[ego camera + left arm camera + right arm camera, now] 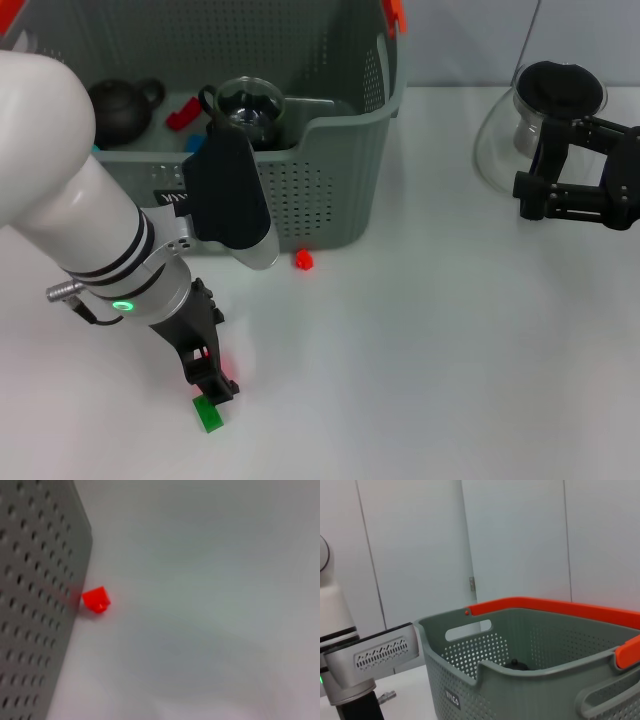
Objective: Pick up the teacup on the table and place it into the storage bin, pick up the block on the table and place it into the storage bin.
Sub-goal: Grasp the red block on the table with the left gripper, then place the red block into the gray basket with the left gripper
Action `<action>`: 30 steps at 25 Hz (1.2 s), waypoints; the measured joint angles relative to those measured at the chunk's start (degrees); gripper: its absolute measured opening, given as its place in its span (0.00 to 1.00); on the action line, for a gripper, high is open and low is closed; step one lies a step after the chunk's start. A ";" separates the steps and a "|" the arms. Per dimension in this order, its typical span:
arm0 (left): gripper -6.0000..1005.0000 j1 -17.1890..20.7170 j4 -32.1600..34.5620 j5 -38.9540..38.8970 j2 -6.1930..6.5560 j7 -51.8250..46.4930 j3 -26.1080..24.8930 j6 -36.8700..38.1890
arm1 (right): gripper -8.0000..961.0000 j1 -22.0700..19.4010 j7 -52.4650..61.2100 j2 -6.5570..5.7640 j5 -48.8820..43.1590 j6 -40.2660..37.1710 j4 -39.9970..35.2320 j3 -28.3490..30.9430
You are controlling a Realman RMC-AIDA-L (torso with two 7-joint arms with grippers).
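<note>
The grey perforated storage bin stands at the back left, with orange-red handle parts; it also shows in the right wrist view. Inside it I see a glass teacup. A green block lies on the table near the front edge. My left gripper is down at the table just behind it, its tip close to the block. A small red block lies on the table just in front of the bin wall, and the left wrist view shows it next to that wall. My right gripper is parked at the far right.
A black teapot, a red piece and blue pieces also lie in the bin. A glass pot with a black lid stands at the back right, right behind my right gripper. The white table stretches between the arms.
</note>
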 joint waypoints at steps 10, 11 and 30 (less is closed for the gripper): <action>0.91 0.41 -0.09 1.18 0.03 0.54 0.70 -0.17 | 0.96 0.15 0.00 -0.02 0.01 0.11 0.00 -0.01; 0.91 0.41 -0.16 1.36 0.02 0.62 0.70 -0.27 | 0.96 0.13 0.01 -0.02 0.01 0.12 0.00 -0.01; 0.47 0.87 0.65 1.34 -0.05 1.85 0.37 0.93 | 0.96 0.10 0.14 -0.02 0.10 0.08 -0.01 0.00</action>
